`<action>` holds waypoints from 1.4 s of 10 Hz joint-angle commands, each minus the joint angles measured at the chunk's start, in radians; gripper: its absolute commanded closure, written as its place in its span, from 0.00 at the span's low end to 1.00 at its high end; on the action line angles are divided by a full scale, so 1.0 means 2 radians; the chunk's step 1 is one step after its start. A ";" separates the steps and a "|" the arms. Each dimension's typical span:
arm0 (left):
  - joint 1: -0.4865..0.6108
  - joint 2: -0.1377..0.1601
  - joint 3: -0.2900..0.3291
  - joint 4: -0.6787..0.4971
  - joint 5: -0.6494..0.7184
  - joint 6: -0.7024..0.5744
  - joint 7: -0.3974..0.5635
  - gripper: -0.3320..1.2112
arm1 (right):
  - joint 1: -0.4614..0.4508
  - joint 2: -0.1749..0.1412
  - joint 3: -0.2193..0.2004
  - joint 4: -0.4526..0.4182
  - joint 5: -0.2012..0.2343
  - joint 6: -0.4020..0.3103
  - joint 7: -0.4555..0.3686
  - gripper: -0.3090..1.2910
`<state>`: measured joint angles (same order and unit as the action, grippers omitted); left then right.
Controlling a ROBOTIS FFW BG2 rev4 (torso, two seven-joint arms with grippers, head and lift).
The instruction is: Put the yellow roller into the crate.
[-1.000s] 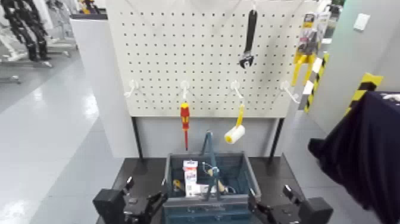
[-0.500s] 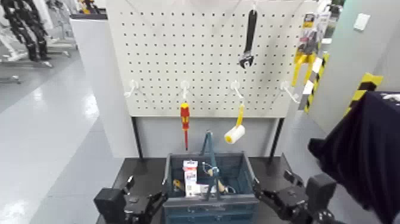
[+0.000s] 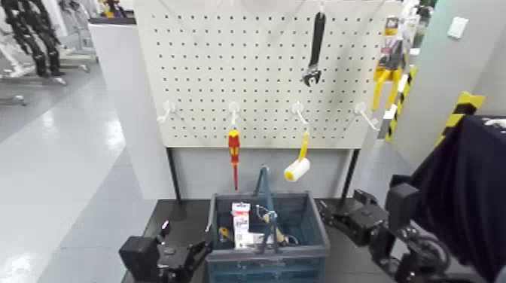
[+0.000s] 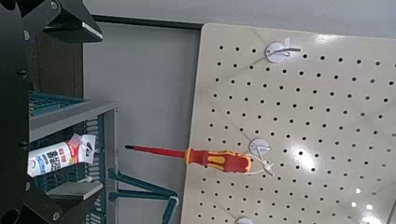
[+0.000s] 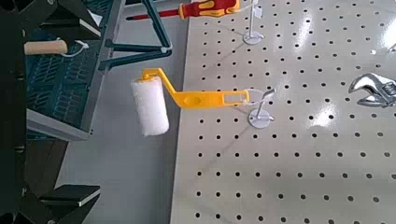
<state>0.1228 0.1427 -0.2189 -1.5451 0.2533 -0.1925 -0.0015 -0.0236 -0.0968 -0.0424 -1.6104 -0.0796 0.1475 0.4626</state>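
The yellow roller (image 3: 299, 161) hangs from a pegboard hook, handle up and cream head down; the right wrist view shows it close, roller (image 5: 163, 101). Below it stands the dark blue-grey crate (image 3: 315, 223) with its tall central handle. My right gripper (image 3: 329, 214) is beside the crate's right rim, below and right of the roller. It is open, its fingers (image 5: 58, 199) wide apart and nothing between them. My left gripper (image 3: 182, 244) sits low at the crate's front left corner, open and empty.
A red-and-yellow screwdriver (image 3: 234, 147) hangs left of the roller, and a black wrench (image 3: 315, 47) hangs higher up. Yellow tools (image 3: 386, 72) hang at the board's right edge. A white carton (image 3: 241, 224) and other items lie in the crate. A dark cloth-covered shape (image 3: 467, 188) stands at right.
My right arm has moved from the bottom edge of the view to beside the crate's right rim, still open. The left arm and the roller have stayed put.
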 commanded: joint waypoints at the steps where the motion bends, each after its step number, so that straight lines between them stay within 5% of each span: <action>1: 0.000 0.000 0.000 0.001 0.001 -0.001 0.000 0.33 | -0.041 -0.010 0.005 0.037 0.001 -0.013 0.007 0.28; 7: 0.000 -0.002 0.001 0.002 0.001 -0.002 0.001 0.33 | -0.155 -0.030 0.030 0.166 0.003 -0.062 0.064 0.28; 14: -0.002 -0.004 -0.001 0.005 0.000 -0.001 0.001 0.33 | -0.268 -0.018 0.066 0.341 -0.005 -0.138 0.112 0.28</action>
<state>0.1189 0.1355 -0.2194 -1.5361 0.2531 -0.1948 0.0000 -0.5410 -0.1359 0.0822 -0.9558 -0.0881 -0.1165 0.6856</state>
